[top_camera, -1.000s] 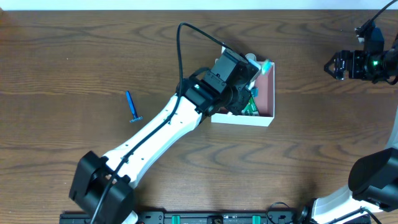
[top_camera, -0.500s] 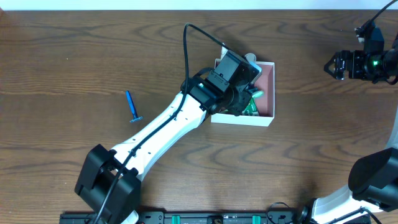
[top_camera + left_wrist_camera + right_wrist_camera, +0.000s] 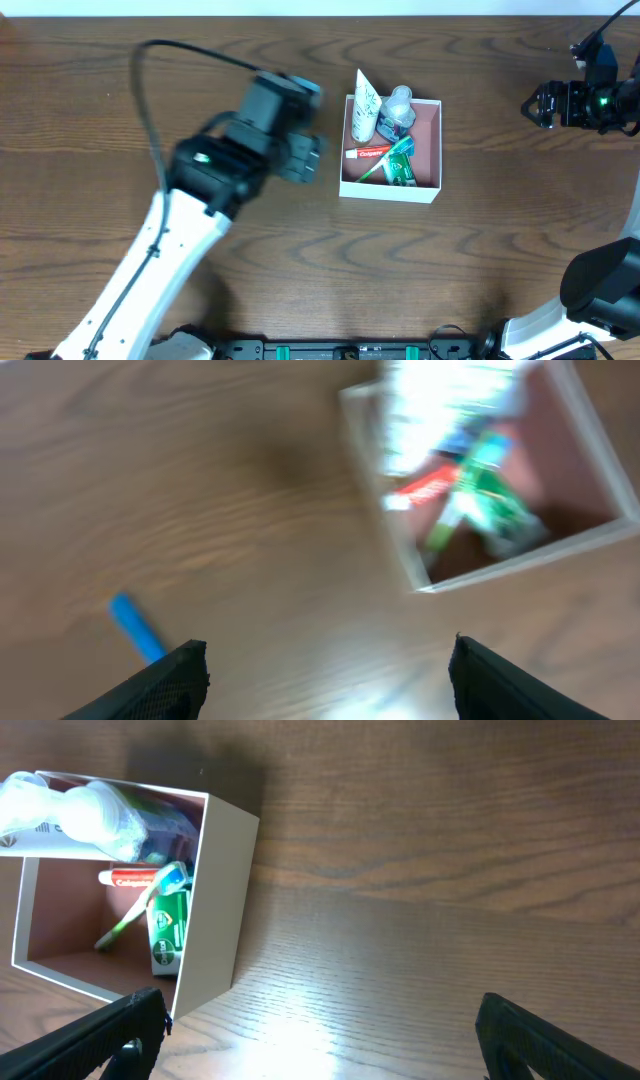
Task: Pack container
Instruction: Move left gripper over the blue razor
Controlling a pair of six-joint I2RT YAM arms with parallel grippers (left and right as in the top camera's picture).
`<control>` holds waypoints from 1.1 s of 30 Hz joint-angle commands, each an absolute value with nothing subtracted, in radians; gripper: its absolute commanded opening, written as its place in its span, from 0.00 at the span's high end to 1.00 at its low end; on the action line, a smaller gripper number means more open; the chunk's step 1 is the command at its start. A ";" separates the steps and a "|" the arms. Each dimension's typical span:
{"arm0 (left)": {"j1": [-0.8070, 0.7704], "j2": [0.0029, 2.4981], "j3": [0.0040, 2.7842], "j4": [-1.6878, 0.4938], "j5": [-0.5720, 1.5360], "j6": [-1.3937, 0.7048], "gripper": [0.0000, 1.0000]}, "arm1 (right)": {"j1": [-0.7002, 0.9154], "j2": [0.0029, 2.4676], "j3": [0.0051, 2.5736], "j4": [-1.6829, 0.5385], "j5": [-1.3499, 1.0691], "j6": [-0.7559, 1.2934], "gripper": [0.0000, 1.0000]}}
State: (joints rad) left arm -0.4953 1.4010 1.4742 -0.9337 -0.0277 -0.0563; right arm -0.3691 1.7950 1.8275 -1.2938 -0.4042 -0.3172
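Left jaws and right jaws gape empty. The container [image 3: 222, 900] lies ahead of both; I can read its red tube [image 3: 125, 877].

We see container [image 3: 222, 900] at left on brown wooden table [image 3: 450, 870]: thin white walls, pink floor. Inside we make out pale translucent bottle [image 3: 100, 812] along far wall, red-and-white tube [image 3: 125, 877] below it, green toothbrush [image 3: 135, 915] lying slantwise, green packet [image 3: 167, 932] against near-side wall. Right gripper [image 3: 320, 1020]: dark fingers [image 3: 100, 1045] at both bottom corners, spread wide apart, tabletop showing between them.
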 commanded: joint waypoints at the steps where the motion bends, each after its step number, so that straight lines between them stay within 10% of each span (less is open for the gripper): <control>1: -0.386 1.443 1.479 -0.945 -0.084 -0.163 0.22 | -0.361 1.794 1.829 -1.294 -0.416 -0.307 0.01; 33: -0.001 1.944 1.476 -0.976 0.071 -0.338 0.22 | -0.361 1.794 1.829 -1.295 -0.415 -0.307 0.01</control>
